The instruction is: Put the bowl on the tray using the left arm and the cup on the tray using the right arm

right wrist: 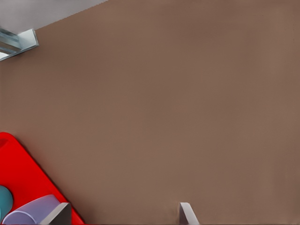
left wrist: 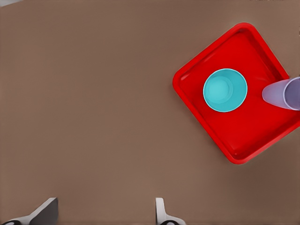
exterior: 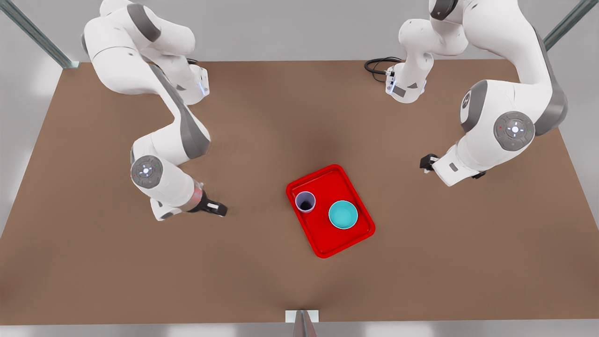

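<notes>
**Front view: bowl and cup are seen set on the red tray**

In the front view a flat, bright red tray [exterior: 348, 243] with rounded corners and a low raised rim is seen lying askew on the matte brown table [exterior: 117, 271]. Two things are carried on it, close together but apart. The bowl [exterior: 343, 215], round, teal and smooth like plastic, is placed toward the front view's right. The cup [exterior: 305, 202], a narrower lavender tumbler with a dark inside and no handle, is stood upright toward the front view's left.

The right tool [exterior: 216, 207], black and two-fingered on a glossy white arm with grey joint covers, is held above the table well off the tray on the front view's left. In the right wrist view its pale grey fingers [right wrist: 187, 214] are spread wide with nothing gripped, and the cup [right wrist: 33, 213] is seen beside one of them.

The left tool [exterior: 427, 163] is held over bare table on the front view's right, well apart from the tray. In the left wrist view its fingers [left wrist: 44, 212] are likewise parted wide and nothing is held.

A coiled black cable [exterior: 379, 64] is seen at the table's far edge.
</notes>
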Robot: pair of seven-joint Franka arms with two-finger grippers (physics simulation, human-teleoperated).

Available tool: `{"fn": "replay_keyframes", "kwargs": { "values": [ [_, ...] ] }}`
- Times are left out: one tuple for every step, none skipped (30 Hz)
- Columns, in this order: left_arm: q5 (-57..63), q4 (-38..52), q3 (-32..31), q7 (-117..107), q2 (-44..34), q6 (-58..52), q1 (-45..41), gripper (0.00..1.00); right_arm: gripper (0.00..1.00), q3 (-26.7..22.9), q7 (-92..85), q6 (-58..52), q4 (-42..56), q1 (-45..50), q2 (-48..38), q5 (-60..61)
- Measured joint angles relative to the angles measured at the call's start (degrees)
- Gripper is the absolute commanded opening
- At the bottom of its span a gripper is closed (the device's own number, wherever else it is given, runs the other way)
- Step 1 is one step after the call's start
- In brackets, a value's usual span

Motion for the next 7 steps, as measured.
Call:
{"fn": "replay_keyframes", "kwargs": {
  "values": [
    [0.00,0.12,0.00,0.00,0.06,0.00,-0.10,1.00,1.00,0.04,-3.08,-3.90,-0.06,-2.96,-3.18,0.04],
    [0.00,0.21,0.00,0.00,0.01,0.00,-0.09,1.00,1.00,0.08,-7.88,-6.78,-0.28,-6.56,-5.73,0.21],
    [0.00,0.22,0.00,0.00,0.06,0.00,-0.05,1.00,1.00,-1.89,-13.98,-8.04,-2.73,-9.75,-9.82,0.60],
    [0.03,0.22,0.00,0.00,0.07,0.00,-0.09,1.00,1.00,-8.27,-19.65,-9.32,-5.09,-7.43,-13.45,0.97],
    [0.04,0.22,0.00,-0.02,0.07,0.00,-0.08,1.00,1.00,-15.36,-24.18,-12.24,-5.25,-3.87,-15.08,3.96],
    [0.06,0.22,0.00,-0.03,0.07,0.00,-0.08,1.00,1.00,-22.12,-31.02,-16.12,-5.26,-2.35,-16.75,5.94],
    [0.07,0.22,-0.04,-0.01,0.07,0.00,-0.12,1.00,1.00,-26.09,-34.87,-18.83,-5.21,-2.33,-17.74,8.09]
  ]
}}
